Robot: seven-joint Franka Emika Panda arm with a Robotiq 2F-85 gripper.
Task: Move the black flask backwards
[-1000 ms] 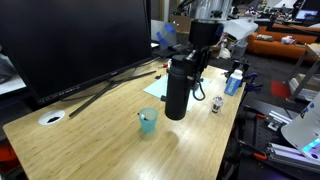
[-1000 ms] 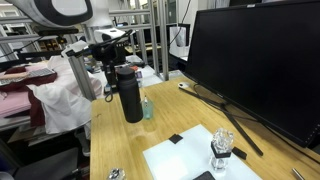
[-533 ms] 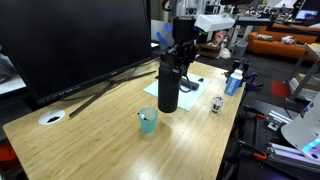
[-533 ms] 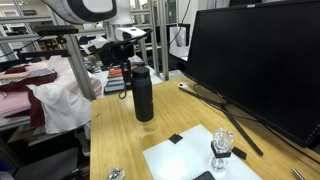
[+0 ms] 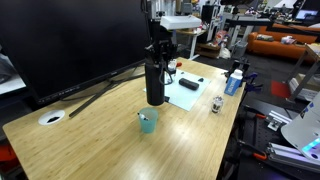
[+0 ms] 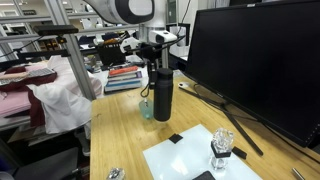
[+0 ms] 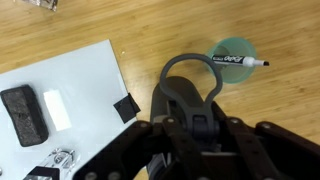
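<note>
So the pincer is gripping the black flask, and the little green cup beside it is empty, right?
Not empty: the wrist view shows a marker lying in the green cup. The pincer is indeed gripping the black flask, with the cup beside it.

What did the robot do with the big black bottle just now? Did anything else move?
The fingers, still shut on its top, carried the black flask across the table toward the monitor, past the teal cup. The cup, white sheet and monitor stayed put.
</note>
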